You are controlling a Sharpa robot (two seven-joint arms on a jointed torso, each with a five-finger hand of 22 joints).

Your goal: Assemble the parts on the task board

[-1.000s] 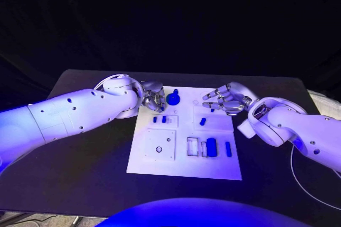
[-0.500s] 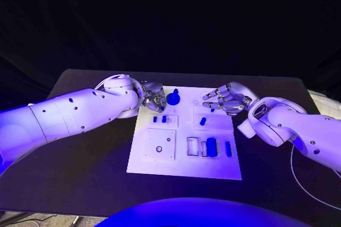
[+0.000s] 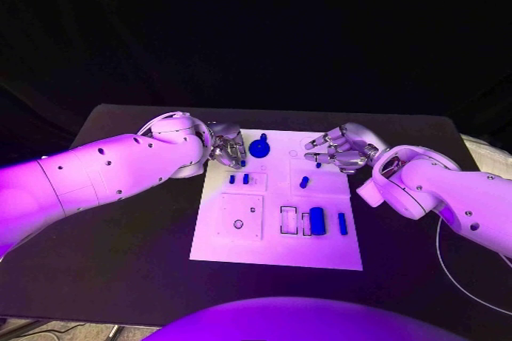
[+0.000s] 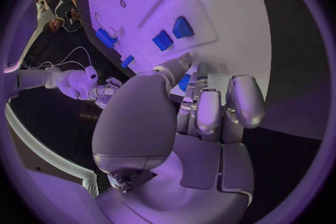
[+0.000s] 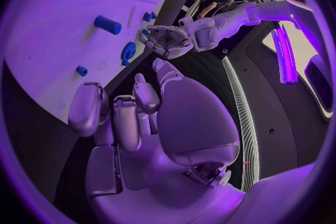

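The white task board (image 3: 275,245) lies in the middle of the black table. A blue round-headed part (image 3: 261,146) stands near its far left corner. My left hand (image 3: 226,147) sits right beside that part with its fingers curled in. In the left wrist view a bit of blue (image 4: 183,82) shows between the thumb and the fingers (image 4: 210,109); I cannot tell whether it is held. My right hand (image 3: 339,152) hovers at the board's far right edge, fingers loosely bent and holding nothing. Two small blue parts (image 3: 239,179) and a blue peg (image 3: 304,182) stand mid-board.
Toward the board's near right, a thick blue part (image 3: 317,217) and a slim blue one (image 3: 342,222) sit beside an open rectangular slot (image 3: 288,219). A square recess with a small hole (image 3: 241,217) lies at the near left. Black table (image 3: 128,252) surrounds the board.
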